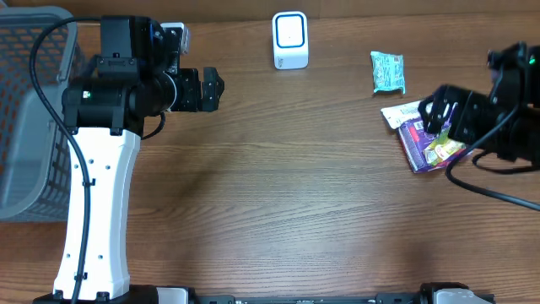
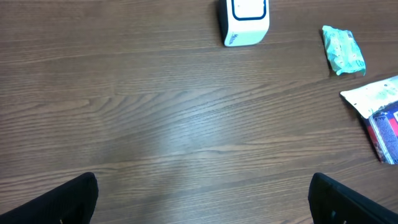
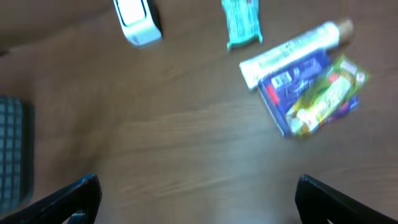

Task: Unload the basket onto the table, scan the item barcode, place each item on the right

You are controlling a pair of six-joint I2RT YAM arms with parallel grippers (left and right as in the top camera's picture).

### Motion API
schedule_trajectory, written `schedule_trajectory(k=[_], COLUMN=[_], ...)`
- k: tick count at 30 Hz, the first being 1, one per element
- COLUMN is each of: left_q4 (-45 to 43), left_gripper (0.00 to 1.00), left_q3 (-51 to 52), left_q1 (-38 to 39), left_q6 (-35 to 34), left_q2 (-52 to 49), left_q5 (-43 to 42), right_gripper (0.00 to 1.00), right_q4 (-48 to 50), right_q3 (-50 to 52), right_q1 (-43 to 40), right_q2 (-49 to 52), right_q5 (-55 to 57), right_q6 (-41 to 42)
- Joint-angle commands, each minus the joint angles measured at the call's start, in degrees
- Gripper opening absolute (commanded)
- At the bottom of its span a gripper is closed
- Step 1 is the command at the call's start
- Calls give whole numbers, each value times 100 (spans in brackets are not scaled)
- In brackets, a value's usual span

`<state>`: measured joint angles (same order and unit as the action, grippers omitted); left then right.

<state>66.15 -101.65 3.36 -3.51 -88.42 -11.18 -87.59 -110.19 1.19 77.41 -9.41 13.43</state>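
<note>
Lying near the right edge: glossy purple packet (image 1: 420, 150), yellow-green pouch (image 1: 444, 149) atop, white tube (image 1: 398, 112) touching.
Scanner (image 1: 290, 40): boxy white plastic, blue-outlined face, far edge.
Table (image 1: 295, 194): dark wood grain.
Right gripper (image 1: 432, 112): spread, empty, over the packet.
Left gripper (image 1: 216, 88): spread, empty.

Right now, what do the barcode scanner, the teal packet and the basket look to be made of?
Barcode scanner: hard white plastic, smooth moulded shell with rounded corners and blue trim.
Teal packet: thin plastic film, judging by its crinkles and crimped ends.
Basket: grey open mesh, plastic or coated wire; the look leaves that open.
</note>
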Motion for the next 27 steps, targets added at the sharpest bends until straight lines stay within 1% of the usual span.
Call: schedule_trajectory(k=[1, 3, 5, 9, 10, 13, 15, 18, 19, 24, 27], left_q4=[-2, -2, -4, -4, -2, -2, -2, -2, -2, -2, -2], left_gripper=[100, 100, 100, 100, 100, 100, 100, 100, 100, 100, 100], left_q3=[-63, -63, -63, -63, -63, -61, -63, -63, -63, -61, -61], left_q1=[4, 4, 4, 7, 7, 7, 7, 7, 7, 7, 7], left_q6=[-79, -79, -79, -79, -79, -79, -79, -79, -79, -79, -79], left_q2=[-33, -33, -33, -33, -33, -33, -33, -33, -33, -33, -33], left_q5=[-28, -28, -28, -28, -28, -28, -28, -28, -28, -28, -28], right_gripper=[100, 100, 100, 100, 100, 100, 100, 100, 100, 100, 100], right_q4=[706, 1432, 2017, 3807, 4116, 5410, 6817, 8102, 8682, 9484, 9525], right_q3=[142, 645, 1207, 3152, 3484, 4896, 6430, 7807, 8572, 10157, 10596], right_q1=[-52, -55, -52, -57, -57, -57, -57, -52, -52, -50, -48], right_q2=[-234, -568, -944, -2166, -2367, -3246, -4181, -4983, -5447, -6448, -6815], right_q5=[299, 299, 337, 658, 726, 901, 911, 916, 914, 883, 828], right_q6=[-398, -754, -896, -925, -925, -927, -918, -920, -920, -920, -918])
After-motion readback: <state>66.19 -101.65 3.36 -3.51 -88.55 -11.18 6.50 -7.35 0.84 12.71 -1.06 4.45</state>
